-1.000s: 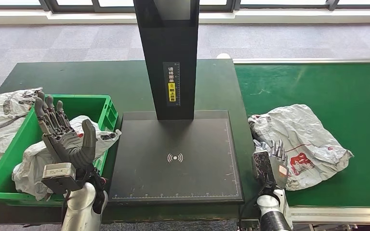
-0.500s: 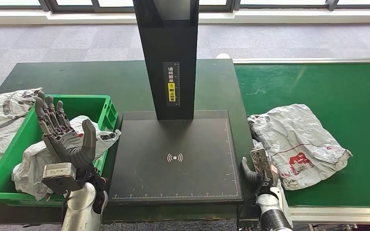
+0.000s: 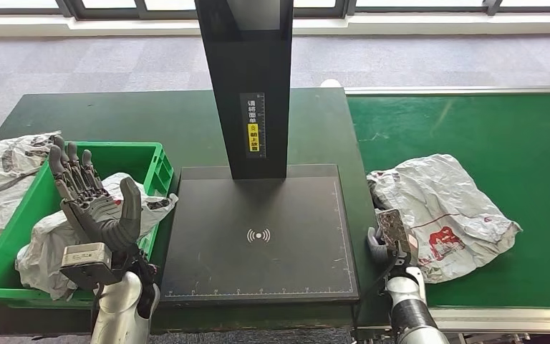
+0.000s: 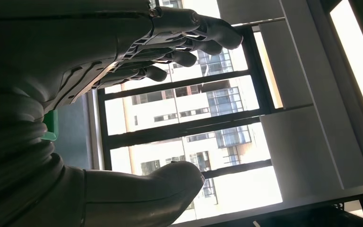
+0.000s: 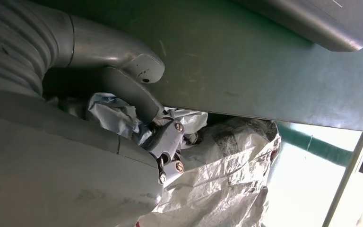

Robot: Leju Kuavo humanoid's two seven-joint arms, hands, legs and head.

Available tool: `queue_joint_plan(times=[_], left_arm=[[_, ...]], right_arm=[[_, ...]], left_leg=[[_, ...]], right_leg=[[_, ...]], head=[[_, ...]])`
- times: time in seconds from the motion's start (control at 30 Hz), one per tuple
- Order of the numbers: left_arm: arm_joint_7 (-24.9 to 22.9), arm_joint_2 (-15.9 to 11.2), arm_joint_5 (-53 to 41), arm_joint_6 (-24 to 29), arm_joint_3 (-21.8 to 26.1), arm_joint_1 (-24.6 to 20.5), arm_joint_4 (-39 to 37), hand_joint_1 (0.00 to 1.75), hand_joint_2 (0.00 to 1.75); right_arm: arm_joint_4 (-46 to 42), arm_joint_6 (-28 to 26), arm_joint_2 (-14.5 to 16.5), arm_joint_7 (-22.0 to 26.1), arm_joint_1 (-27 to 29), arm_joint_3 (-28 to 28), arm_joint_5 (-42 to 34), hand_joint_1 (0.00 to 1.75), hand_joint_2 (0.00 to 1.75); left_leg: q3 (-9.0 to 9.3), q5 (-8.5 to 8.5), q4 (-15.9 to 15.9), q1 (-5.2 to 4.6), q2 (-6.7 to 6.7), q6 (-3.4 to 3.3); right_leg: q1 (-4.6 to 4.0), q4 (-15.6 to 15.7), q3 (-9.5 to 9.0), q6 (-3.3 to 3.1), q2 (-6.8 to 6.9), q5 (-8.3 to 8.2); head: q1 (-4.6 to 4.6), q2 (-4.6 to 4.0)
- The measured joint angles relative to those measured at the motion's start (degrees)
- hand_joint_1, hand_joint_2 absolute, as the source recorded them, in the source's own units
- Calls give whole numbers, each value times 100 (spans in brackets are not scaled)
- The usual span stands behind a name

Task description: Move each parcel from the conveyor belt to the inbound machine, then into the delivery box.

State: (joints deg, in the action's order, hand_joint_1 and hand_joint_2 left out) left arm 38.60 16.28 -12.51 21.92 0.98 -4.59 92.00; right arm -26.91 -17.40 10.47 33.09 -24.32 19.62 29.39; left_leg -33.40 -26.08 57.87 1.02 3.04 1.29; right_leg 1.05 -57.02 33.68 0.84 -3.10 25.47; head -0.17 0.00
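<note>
Right hand (image 3: 390, 235) grips the near-left edge of the parcel (image 3: 440, 215), which lies on the belt (image 3: 487, 136) right of the machine (image 3: 258, 236). Left hand (image 3: 93, 204) is raised, empty, fingers spread, above the box (image 3: 159, 166).

White parcel (image 3: 444, 211) with red print; green conveyor belt (image 3: 487, 136).

Daylight fills the head view evenly; it is sharp, with soft, short shadows and a pale sheen on the conveyor belt (image 3: 473, 129). In the left wrist view the windows (image 4: 194, 109) blaze white and the left robot hand (image 4: 75, 61) shows as a dim backlit shape. The right wrist view is dim, its near grey cover soft, with washed-out glare in one corner.
</note>
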Motion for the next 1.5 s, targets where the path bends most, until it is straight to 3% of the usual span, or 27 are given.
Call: queue_joint_plan(times=[0.5, 0.8, 1.07, 1.23, 1.5], left_arm=[[1, 0, -1, 0, 0, 0, 0, 0, 175], [5, 0, -1, -2, 5, 2, -2, 0, 175], [9, 0, -1, -79, 33, 4, -4, 0, 175], [7, 0, -1, -137, 41, 6, -4, 0, 175], [7, 0, -1, -142, 42, 5, 0, 0, 175]], right_arm=[[3, 27, 0, 28, -27, 26, -2, 175, 175], [-78, 405, 67, 640, 56, 232, -484, 175, 175], [-2505, 2144, 622, 716, 1024, 205, -2789, 175, 175], [-3587, 2495, 865, 714, 1384, 94, -3120, 175, 175], [-3980, 2660, 887, 710, 1423, 91, -3240, 175, 175]], left_leg=[[6, 0, 0, 0, 0, 0], [2, -1, 0, 0, 4, 1], [-17, -7, -2, 1, 10, 9], [-17, -7, -2, 1, 9, 9], [-15, -2, 0, -1, 9, 3]], right_leg=[[0, 0, -7, 0, 1, 0], [0, -1, -4, -1, 3, 1], [0, -8, 18, -11, 9, 9], [1, -8, 14, -11, 13, 14], [9, -7, 10, -3, 14, 5]], head=[[0, 0], [0, 0], [0, 0], [0, 0], [0, 0]])
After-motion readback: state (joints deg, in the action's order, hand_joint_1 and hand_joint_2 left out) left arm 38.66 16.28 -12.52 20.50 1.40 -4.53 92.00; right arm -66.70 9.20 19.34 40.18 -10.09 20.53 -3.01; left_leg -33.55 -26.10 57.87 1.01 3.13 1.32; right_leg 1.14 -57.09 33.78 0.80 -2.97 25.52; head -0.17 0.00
